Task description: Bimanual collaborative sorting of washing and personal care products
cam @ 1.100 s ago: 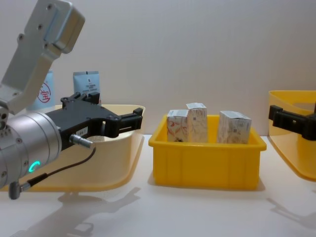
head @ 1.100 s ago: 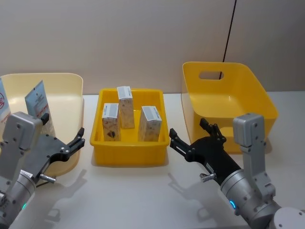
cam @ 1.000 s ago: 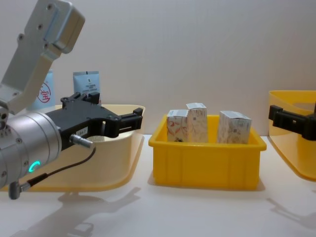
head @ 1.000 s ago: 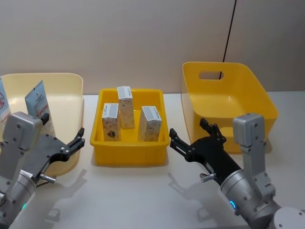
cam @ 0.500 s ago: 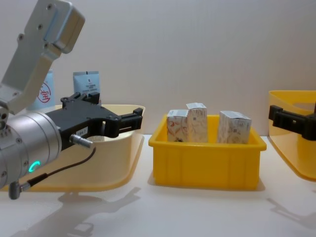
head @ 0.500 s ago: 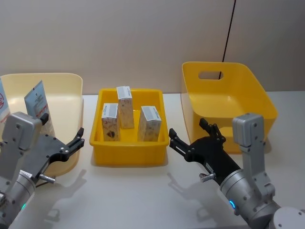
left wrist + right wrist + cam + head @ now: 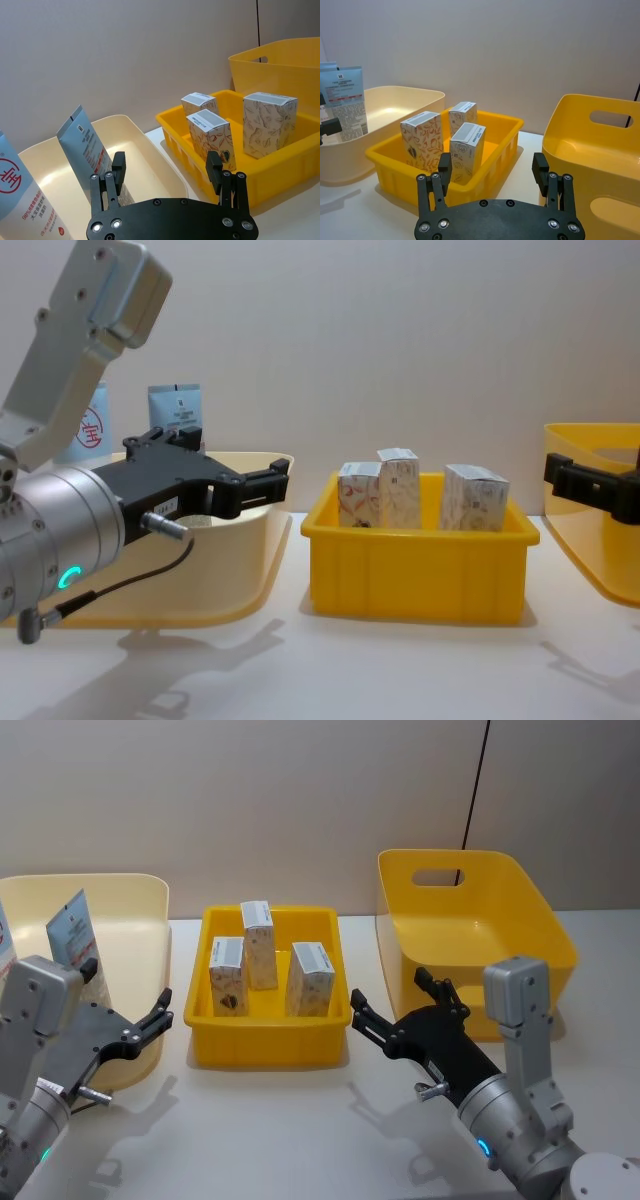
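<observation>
While three cartons (image 7: 259,945) stand upright in the yellow tray (image 7: 265,1045) between them, the left hand (image 7: 128,988) and right hand (image 7: 388,988) hover released and empty, seemingly poised to share the picking.

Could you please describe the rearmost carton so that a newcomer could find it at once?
Start at the shallow yellow tray in the middle, between the cream tub and the tall yellow tub. Three white cartons stand in it. The rear carton is nearest the tray's far wall, behind the left carton and right carton.
</observation>
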Controlling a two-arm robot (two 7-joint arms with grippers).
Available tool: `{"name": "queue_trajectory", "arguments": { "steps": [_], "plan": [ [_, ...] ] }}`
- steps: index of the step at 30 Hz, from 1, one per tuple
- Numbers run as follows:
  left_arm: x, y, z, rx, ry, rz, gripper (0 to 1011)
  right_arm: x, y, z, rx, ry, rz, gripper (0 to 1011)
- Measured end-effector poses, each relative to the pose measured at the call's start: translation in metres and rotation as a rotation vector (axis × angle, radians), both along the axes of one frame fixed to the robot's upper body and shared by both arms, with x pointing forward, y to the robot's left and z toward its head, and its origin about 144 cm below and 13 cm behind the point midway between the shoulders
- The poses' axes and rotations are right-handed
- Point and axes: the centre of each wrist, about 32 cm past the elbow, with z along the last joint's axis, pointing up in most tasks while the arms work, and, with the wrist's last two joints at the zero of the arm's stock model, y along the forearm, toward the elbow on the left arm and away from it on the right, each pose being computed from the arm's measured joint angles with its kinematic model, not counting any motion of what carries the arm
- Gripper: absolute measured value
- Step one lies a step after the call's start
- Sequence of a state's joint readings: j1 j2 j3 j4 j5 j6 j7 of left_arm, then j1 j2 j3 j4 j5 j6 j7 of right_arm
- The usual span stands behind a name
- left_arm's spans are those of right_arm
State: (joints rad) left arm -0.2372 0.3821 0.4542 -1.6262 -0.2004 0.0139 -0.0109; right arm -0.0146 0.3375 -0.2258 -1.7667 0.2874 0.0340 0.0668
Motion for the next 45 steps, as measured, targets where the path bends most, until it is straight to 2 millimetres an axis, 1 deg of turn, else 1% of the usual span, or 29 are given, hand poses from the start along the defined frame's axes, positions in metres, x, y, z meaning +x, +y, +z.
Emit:
{"name": "queue_trajectory", "arguments": {
  "steps": [45],
  "plan": [
    [0.0, 0.0, 0.0, 0.0, 0.0, 0.0, 1000, 0.0, 0.0, 0.0, 0.0, 0.0, 0.0, 1001]
  ]
}}
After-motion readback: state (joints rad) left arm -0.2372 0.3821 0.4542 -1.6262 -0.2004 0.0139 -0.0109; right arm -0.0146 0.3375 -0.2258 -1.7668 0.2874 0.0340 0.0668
